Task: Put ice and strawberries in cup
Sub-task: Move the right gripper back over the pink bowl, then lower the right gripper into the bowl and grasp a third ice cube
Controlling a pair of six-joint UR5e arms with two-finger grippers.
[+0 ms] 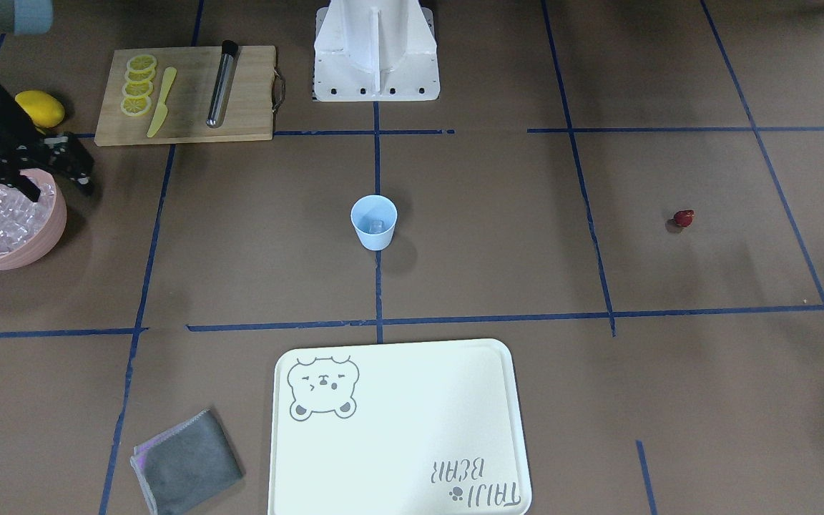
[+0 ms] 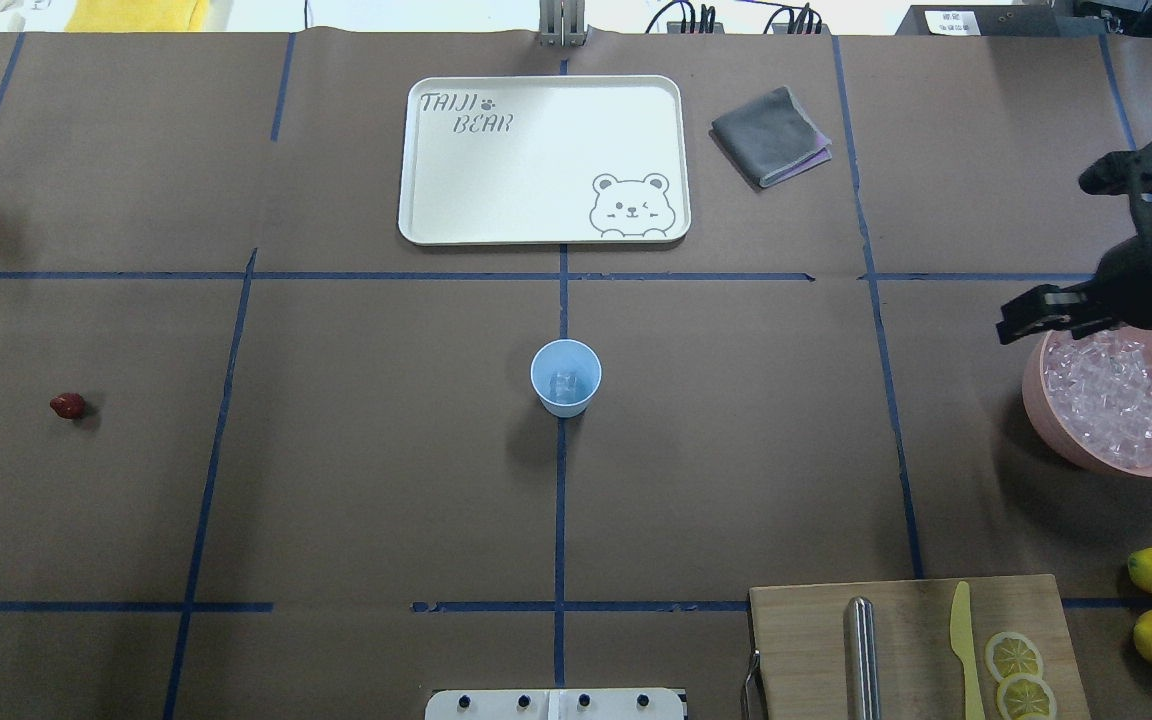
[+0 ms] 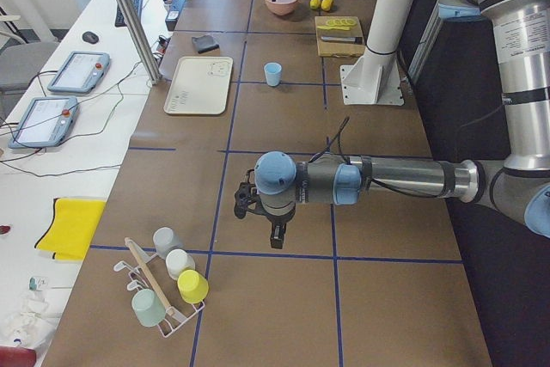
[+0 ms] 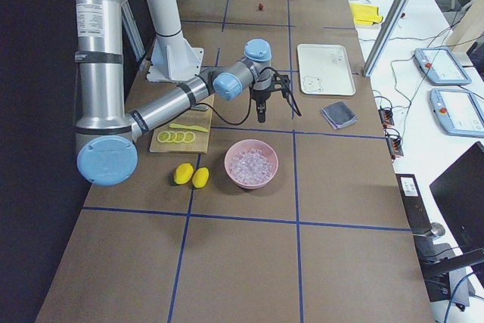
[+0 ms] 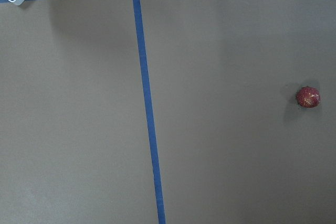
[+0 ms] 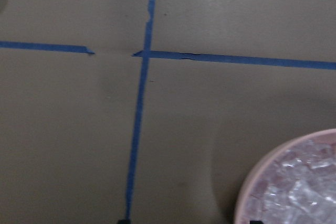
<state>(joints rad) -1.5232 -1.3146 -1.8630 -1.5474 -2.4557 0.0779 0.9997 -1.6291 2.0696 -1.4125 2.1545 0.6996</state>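
Clear glassy ice cubes (image 6: 302, 192) in the round pink bowl (image 2: 1061, 440) lie below, slightly aside of, the spread-open right pincer (image 1: 58, 182); the small pale-blue tapered cup (image 2: 566, 402) stands well apart, mid brown bench (image 2: 386, 450).

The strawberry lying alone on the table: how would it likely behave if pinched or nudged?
The strawberry is rounded and rests loose on the flat table, so a nudge would probably roll it. Being much smaller than the cup, it is likely light. An off-centre pinch might squirt it aside.

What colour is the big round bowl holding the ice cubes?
Pale pink. The big round bowl shows best in the exterior right view.
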